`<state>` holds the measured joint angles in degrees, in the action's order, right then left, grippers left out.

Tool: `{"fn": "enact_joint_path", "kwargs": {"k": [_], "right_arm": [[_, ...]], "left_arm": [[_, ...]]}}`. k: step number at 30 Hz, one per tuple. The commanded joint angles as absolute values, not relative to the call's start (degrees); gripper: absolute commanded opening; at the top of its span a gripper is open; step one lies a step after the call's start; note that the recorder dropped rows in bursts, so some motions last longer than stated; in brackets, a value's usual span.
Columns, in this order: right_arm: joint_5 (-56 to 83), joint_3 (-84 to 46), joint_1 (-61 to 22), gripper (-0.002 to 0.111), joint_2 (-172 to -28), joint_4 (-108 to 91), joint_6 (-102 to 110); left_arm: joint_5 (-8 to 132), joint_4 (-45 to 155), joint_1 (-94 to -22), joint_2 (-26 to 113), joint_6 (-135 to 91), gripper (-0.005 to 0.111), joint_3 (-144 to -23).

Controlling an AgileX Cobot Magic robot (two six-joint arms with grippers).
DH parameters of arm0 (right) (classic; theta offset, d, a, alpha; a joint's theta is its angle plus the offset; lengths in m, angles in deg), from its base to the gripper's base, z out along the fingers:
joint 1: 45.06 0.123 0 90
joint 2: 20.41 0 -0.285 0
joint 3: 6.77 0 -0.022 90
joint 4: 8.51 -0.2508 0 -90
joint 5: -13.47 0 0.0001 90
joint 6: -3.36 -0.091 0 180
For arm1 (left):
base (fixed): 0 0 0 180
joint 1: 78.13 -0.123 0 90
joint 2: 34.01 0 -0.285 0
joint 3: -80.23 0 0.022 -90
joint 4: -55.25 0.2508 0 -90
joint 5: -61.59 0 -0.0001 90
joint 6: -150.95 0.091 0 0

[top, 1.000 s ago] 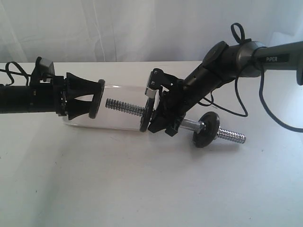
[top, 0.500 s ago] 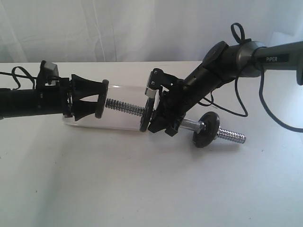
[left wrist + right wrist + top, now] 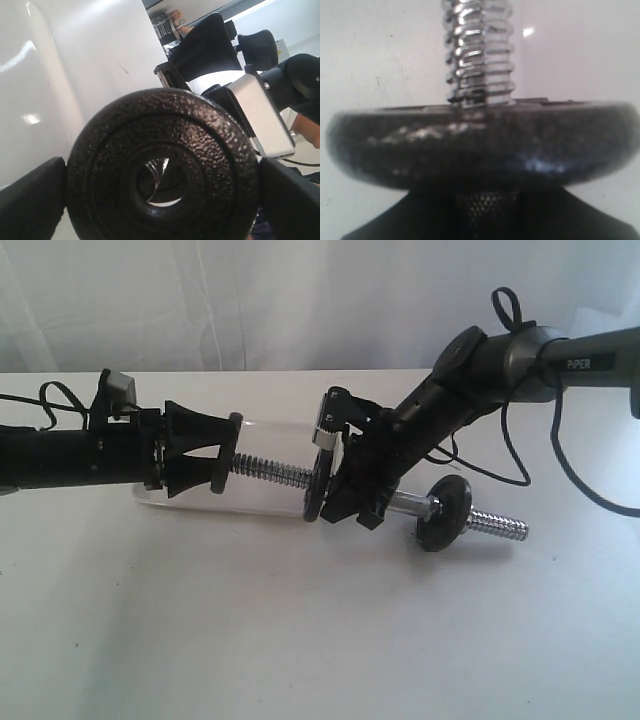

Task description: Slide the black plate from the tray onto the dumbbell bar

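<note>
The left gripper [image 3: 224,454], on a level arm, clamps the black plate [image 3: 200,145] by its rim, with the plate's hole at the threaded tip of the dumbbell bar [image 3: 275,472]. The right gripper [image 3: 350,502], on an arm sloping down, grips the bar's middle.

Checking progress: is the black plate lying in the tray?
No, the left gripper holds the plate upright at the bar's threaded end, off the tray.

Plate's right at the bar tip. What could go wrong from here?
1. The black plate has a hole that looks barely wider than the dumbbell bar threads; a slight tilt could jam it.
2. The left gripper pinches only the plate's rim, so a snag might twist it loose.
3. The right gripper holds the bar at one spot; an axial push may shift it.
</note>
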<state>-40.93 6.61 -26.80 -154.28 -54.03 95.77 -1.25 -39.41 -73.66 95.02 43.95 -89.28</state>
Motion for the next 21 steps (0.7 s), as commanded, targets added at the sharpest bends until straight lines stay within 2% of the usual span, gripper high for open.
{"fn": "enact_joint_path", "kwargs": {"k": [1, 21], "right_arm": [[-41.7, 7.2, -26.8, 0.0, -151.6, -60.5, 96.1], [-41.8, 7.3, -26.8, 0.0, -151.6, -65.2, 99.5]], "left_arm": [[-6.0, -37.0, -72.3, 94.3, 42.4, 0.0, -89.3], [-8.1, -36.8, -76.7, 94.3, 41.5, 0.0, -89.3]]}}
